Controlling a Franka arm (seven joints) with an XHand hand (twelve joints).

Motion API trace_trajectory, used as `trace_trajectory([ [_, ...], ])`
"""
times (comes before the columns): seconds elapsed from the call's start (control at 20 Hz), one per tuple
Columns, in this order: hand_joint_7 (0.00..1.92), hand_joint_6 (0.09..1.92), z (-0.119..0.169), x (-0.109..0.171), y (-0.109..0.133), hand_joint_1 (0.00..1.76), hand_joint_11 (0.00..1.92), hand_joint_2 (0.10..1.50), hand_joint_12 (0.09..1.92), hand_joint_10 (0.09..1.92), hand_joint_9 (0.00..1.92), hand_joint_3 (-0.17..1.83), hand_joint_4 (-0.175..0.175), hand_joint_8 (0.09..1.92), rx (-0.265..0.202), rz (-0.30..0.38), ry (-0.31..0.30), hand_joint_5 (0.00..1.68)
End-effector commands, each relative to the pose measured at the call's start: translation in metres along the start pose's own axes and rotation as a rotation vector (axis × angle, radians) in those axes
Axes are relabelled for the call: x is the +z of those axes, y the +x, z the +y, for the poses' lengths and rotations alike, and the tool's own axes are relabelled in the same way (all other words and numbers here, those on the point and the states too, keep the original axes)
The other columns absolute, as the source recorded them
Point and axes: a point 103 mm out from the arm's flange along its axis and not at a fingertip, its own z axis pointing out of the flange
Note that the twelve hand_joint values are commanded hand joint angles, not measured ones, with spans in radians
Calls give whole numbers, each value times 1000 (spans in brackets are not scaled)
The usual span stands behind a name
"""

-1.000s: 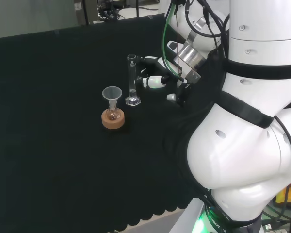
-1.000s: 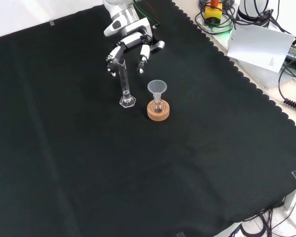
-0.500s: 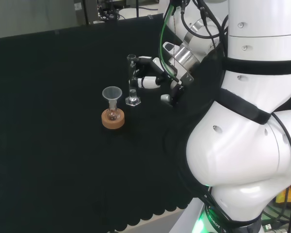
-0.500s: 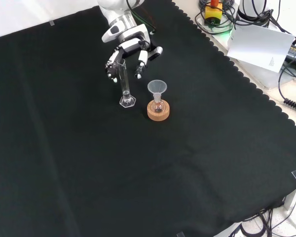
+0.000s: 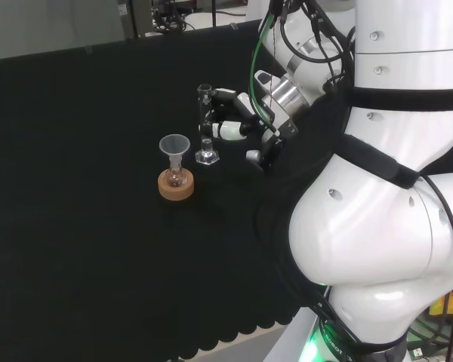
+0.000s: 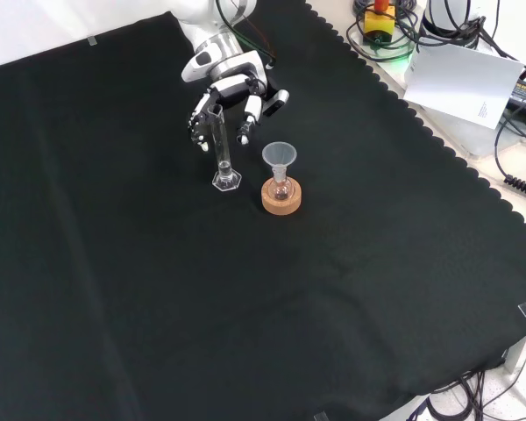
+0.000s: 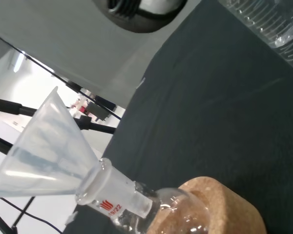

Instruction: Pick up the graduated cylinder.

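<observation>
My hand [image 6: 228, 92] is spread, fingers relaxed and reaching around the upper part of the graduated cylinder [image 6: 223, 149] without having closed on it; I hold nothing yet. In the front view my fingers [image 6: 198, 118] drop on one side of the tube and my thumb [image 6: 248, 118] on the other, so the glass stands in the gap between them. I cannot tell whether any finger already touches it. In the head view my hand [image 5: 238, 121] comes in from the right at about the height of the cylinder's [image 5: 205, 124] top half, which I judge a sensible place to take a tall, narrow piece: well above its base.

The cylinder stands upright on the black cloth [image 6: 245, 298] on its flat foot. Just beside it stands a small flask [image 6: 281, 187] in a cork ring [image 6: 281, 201], a funnel [image 6: 279, 158] in its neck. My approach from the side away from the flask keeps me off it.
</observation>
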Motion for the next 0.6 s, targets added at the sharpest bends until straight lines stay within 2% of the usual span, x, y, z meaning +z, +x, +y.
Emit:
trace_trajectory([
  [0.05, 569, 624, 6, 5, 0, 1103, 586, 933, 1179, 418, 856, -175, -52, 660, -16, 37, 0, 511],
  [0.3, 558, 640, 6, 7, -4, 1110, 598, 934, 1169, 417, 855, -175, -56, 663, -13, 54, 1, 502],
  [0.6, 554, 676, 7, 9, -8, 1153, 706, 957, 1104, 406, 893, -175, -72, 685, -9, 73, 0, 471],
])
